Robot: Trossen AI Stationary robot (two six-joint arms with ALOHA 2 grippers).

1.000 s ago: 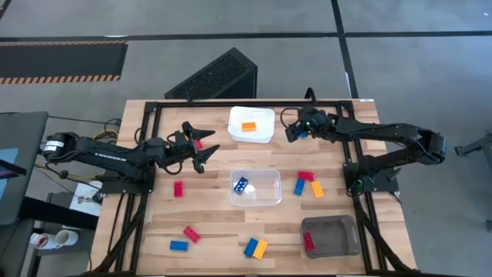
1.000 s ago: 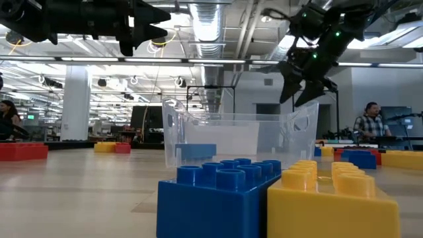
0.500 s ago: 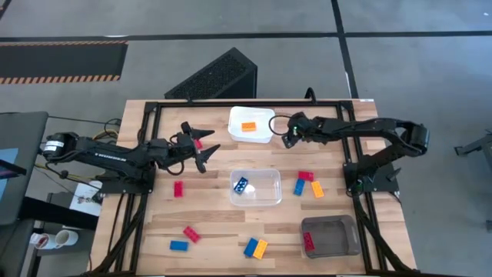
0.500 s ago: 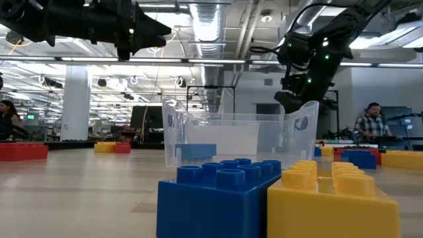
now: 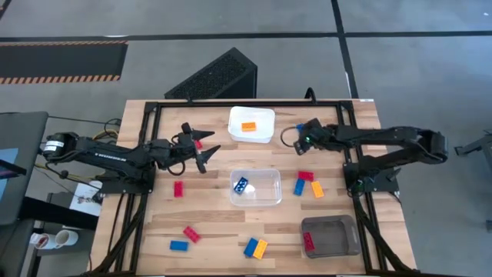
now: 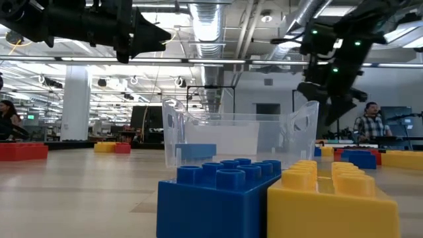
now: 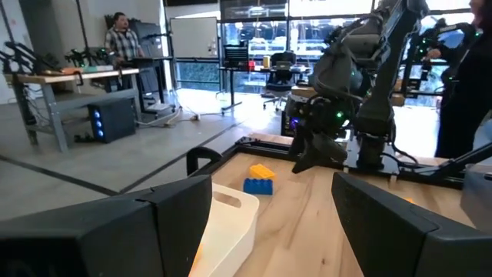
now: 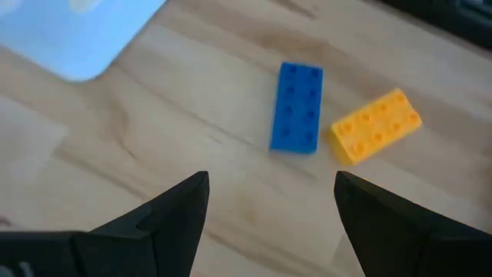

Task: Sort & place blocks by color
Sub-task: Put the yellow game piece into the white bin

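blue block (image 6: 215,198): bottom cut off by the low view's edge
yellow block (image 6: 334,198): cropped likewise
white tray (image 7: 223,223): partly hidden behind the wrist's own finger

Left tool (image 5: 201,146) open, arm extended inward, raised. Right tool (image 5: 300,143) open, empty, arm reaching inward.

bare wood between white tray (image 5: 252,123) and clear bin (image 5: 256,187) | unobstructed
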